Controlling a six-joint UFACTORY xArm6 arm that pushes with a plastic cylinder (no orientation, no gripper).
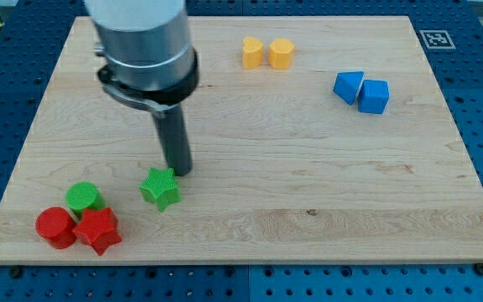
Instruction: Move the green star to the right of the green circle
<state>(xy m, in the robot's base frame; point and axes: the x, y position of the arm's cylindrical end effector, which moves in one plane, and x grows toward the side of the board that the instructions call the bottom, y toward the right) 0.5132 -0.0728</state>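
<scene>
The green star (159,188) lies on the wooden board at the lower left. The green circle (82,198) sits to the view's left of it, with a gap between them. My tip (179,171) stands just above and to the right of the green star, touching or nearly touching its upper right edge. The arm's grey body rises toward the view's top left.
A red circle (55,227) and a red star (98,230) sit right below the green circle. Two yellow blocks (267,53) lie at the top centre. Two blue blocks (362,91) lie at the upper right. The board's bottom edge (241,262) is near.
</scene>
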